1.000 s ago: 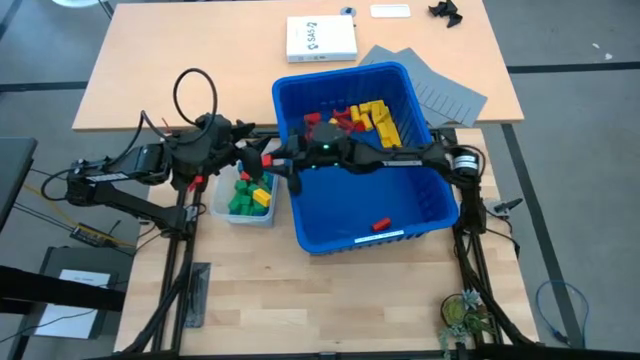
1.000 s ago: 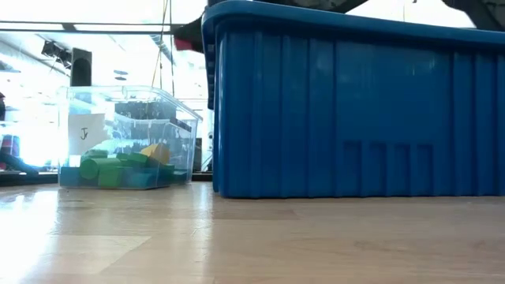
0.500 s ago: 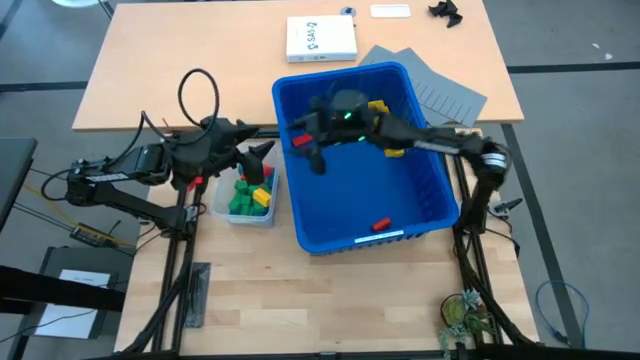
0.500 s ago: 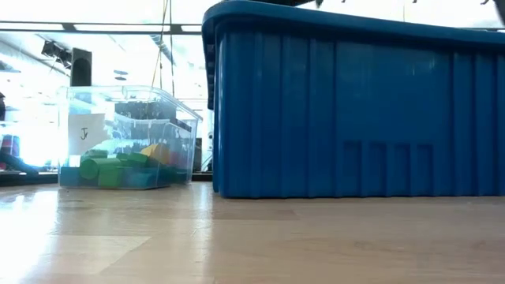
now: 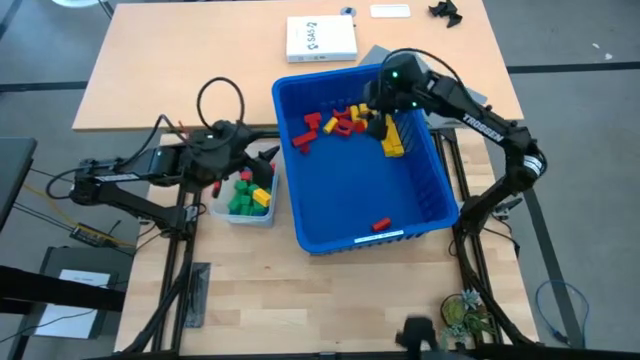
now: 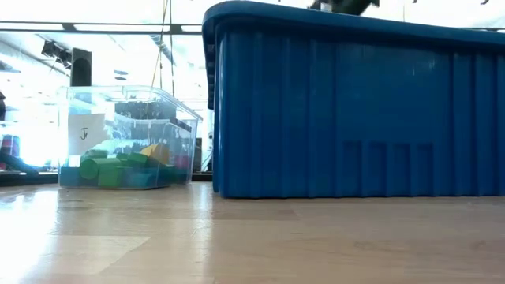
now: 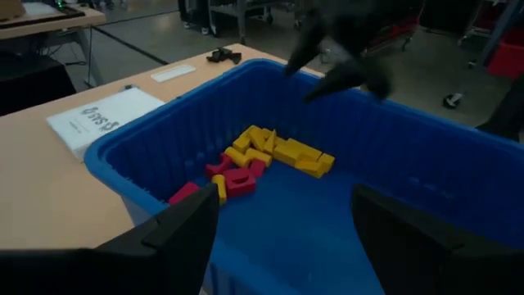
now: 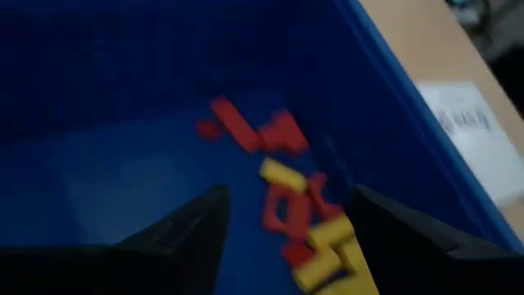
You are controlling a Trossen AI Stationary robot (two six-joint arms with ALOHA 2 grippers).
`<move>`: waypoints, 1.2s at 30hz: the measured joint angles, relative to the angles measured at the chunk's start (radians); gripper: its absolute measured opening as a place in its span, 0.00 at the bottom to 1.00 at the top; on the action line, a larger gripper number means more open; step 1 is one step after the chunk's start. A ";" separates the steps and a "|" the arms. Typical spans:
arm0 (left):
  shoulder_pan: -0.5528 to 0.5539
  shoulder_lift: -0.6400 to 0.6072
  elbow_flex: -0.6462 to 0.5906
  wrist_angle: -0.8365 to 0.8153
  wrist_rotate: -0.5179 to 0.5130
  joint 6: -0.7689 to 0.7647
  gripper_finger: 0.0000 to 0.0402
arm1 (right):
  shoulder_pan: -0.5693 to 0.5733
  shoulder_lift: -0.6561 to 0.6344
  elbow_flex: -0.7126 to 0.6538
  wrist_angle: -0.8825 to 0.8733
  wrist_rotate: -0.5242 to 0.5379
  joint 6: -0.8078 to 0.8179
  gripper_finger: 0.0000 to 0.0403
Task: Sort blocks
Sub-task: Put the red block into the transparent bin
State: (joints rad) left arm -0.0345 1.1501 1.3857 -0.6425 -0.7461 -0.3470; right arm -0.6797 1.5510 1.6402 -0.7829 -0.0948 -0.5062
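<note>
Two grippers' jaws wide and empty, right gripper (image 5: 372, 112) over binned blocks (image 5: 350, 122), left gripper (image 5: 262, 160) above tub (image 5: 222, 214).

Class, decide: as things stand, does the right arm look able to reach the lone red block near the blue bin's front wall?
Probably yes: the right end effector hovers open inside the blue bin, nothing lying between it and the lone red block.
</note>
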 joint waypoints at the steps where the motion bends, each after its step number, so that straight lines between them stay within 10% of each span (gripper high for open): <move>1: 0.000 0.006 0.000 0.002 -0.001 0.000 0.71 | -0.028 0.018 -0.024 0.024 -0.010 -0.001 0.61; 31: 0.000 0.024 0.000 -0.007 -0.001 -0.005 0.71 | -0.086 0.562 -0.091 0.360 -0.024 0.103 0.56; 36: 0.000 0.023 0.000 -0.008 -0.002 -0.005 0.71 | -0.086 0.576 -0.091 0.343 0.002 0.039 0.36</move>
State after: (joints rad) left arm -0.0345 1.1734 1.3857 -0.6501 -0.7479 -0.3523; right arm -0.7655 2.1266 1.5489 -0.4401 -0.0927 -0.4667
